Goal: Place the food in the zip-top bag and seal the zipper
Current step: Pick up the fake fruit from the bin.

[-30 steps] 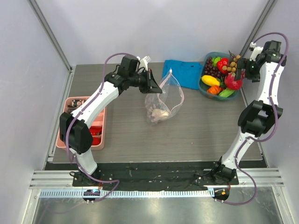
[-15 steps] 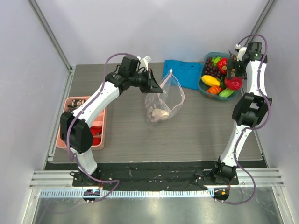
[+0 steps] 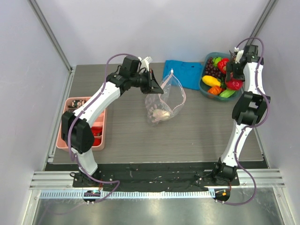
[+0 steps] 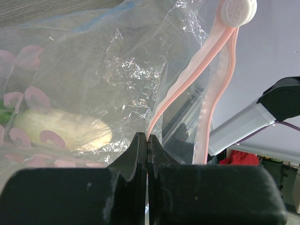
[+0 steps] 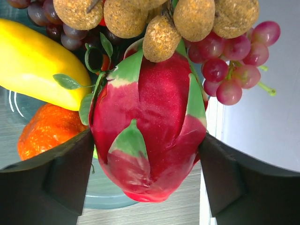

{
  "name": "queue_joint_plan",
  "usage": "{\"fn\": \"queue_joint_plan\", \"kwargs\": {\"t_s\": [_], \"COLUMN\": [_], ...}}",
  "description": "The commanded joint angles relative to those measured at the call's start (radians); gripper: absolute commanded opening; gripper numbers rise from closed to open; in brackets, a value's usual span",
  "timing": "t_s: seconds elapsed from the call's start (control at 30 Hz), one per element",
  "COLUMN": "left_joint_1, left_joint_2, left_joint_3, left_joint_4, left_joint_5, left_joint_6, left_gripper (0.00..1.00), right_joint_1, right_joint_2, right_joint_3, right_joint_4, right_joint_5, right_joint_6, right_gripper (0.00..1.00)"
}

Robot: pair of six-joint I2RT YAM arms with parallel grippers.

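The clear zip-top bag [image 3: 165, 101] hangs over the table's middle, and my left gripper [image 3: 153, 84] is shut on its pink zipper [image 4: 187, 75] strip. The mouth gapes open. In the left wrist view the jaws [image 4: 148, 140] pinch one side of the strip. A beige food piece [image 4: 65, 131] lies in the bag's bottom. At the back right, my right gripper [image 3: 233, 77] reaches into the teal bowl [image 3: 206, 89]. Its fingers press both sides of a red and green dragon fruit [image 5: 150, 117], which rests among the other food in the right wrist view.
Yellow fruit [image 5: 33, 61], an orange one [image 5: 44, 129], purple grapes [image 5: 229, 65] and brown balls [image 5: 159, 18] crowd the bowl. A folded blue cloth [image 3: 183, 72] lies left of the bowl. A pink tray [image 3: 70, 136] sits at the table's left edge.
The right arm has swung in from the right wall over the bowl, and its jaws have closed in onto the dragon fruit. The left arm and bag stay put.
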Motion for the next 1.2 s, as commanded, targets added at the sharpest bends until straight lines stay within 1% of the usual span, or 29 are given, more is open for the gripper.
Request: {"fn": "queue_joint_plan", "kwargs": {"t_s": [0.0, 0.03, 0.1, 0.13, 0.2, 0.23, 0.3, 0.63, 0.83, 0.97, 1.07, 1.1, 1.17], "left_joint_1": [0.005, 0.005, 0.007, 0.007, 0.007, 0.007, 0.007, 0.007, 0.007, 0.007, 0.007, 0.007, 0.007], "left_joint_2": [0.004, 0.002, 0.001, 0.001, 0.001, 0.002, 0.001, -0.007, -0.001, -0.001, 0.001, 0.001, 0.002], "left_joint_3": [0.006, 0.006, 0.006, 0.006, 0.006, 0.006, 0.006, 0.000, 0.003, -0.003, -0.008, -0.010, -0.010], "left_joint_4": [0.038, 0.038, 0.039, 0.039, 0.041, 0.039, 0.038, 0.035, 0.032, 0.032, 0.036, 0.036, 0.036], "left_joint_5": [0.022, 0.022, 0.024, 0.024, 0.025, 0.025, 0.025, 0.021, 0.025, 0.027, 0.030, 0.031, 0.031], "left_joint_6": [0.000, 0.000, -0.002, -0.002, -0.003, -0.003, -0.003, 0.000, 0.000, 0.000, -0.008, -0.009, -0.011], "left_gripper": [0.00, 0.00, 0.00, 0.00, 0.00, 0.00, 0.00, 0.00, 0.00, 0.00, 0.00, 0.00, 0.00], "right_joint_1": [0.006, 0.006, 0.006, 0.007, 0.006, 0.006, 0.006, 0.003, 0.004, 0.003, 0.003, 0.003, 0.004], "right_joint_2": [-0.026, -0.033, -0.067, -0.082, -0.121, -0.133, -0.164, -0.265, -0.312, -0.348, -0.381, -0.389, -0.417], "right_joint_3": [0.001, 0.001, -0.005, -0.011, -0.025, -0.039, -0.050, -0.099, -0.096, -0.119, -0.126, -0.126, -0.116], "right_joint_4": [0.018, 0.000, -0.020, -0.035, -0.052, -0.066, -0.087, -0.202, -0.293, -0.341, -0.370, -0.373, -0.390], "right_joint_5": [-0.036, -0.050, -0.068, -0.087, -0.102, -0.111, -0.125, -0.219, -0.314, -0.412, -0.521, -0.579, -0.625], "right_joint_6": [0.021, 0.021, 0.026, 0.032, 0.035, 0.043, 0.047, 0.089, 0.101, 0.092, 0.077, 0.066, 0.052], "right_gripper": [0.70, 0.61, 0.55, 0.49, 0.45, 0.40, 0.37, 0.29, 0.25, 0.22, 0.19, 0.19, 0.18]}}
